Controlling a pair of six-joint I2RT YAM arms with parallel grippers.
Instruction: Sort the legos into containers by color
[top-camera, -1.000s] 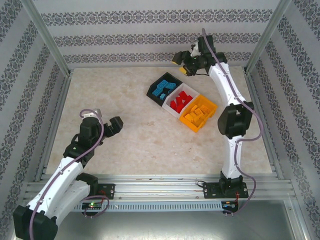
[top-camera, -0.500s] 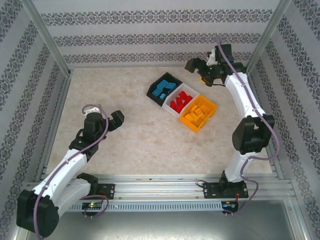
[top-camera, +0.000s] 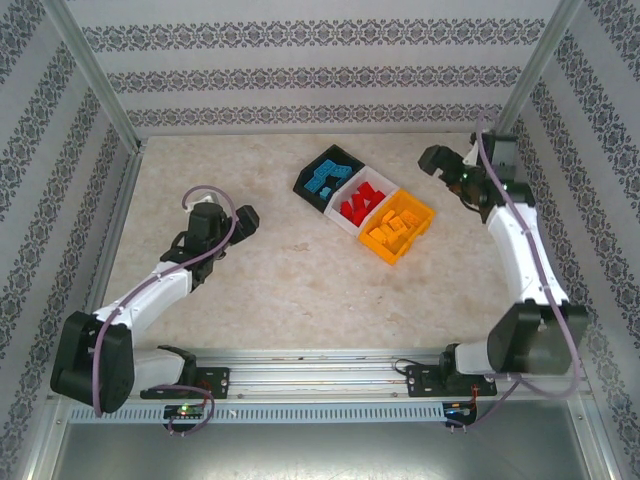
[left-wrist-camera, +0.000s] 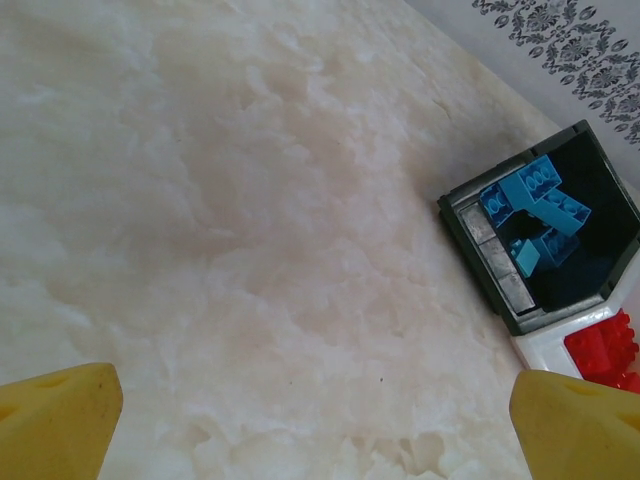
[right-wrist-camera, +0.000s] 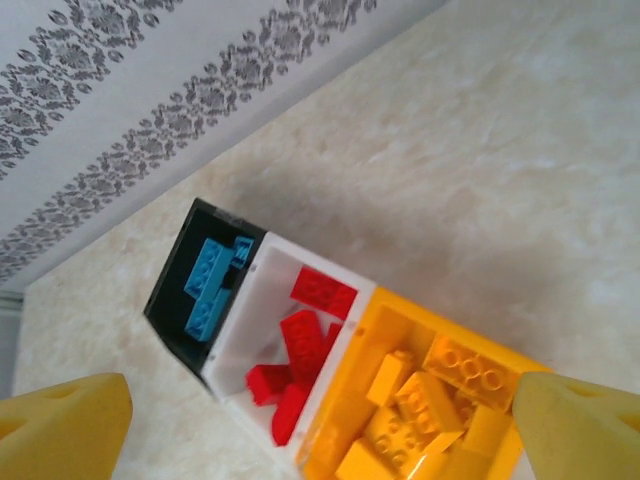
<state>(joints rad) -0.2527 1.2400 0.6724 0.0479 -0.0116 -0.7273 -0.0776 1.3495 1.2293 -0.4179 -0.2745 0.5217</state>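
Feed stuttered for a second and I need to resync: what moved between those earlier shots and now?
The right hand swung from the far side of the black bin out to the right of the orange bin, and is now open and empty. The left hand reached forward toward the bins, open. The bins and the sorted bricks stayed put.

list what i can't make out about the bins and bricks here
- Top view: bricks too small and piled to count per bin.
- Left wrist view: white bin cut off by the right edge and a yellow fingertip.
- Left wrist view: black bin floor lost in deep shadow under the blue bricks.
- Right wrist view: orange bin near end cut off by the bottom edge.
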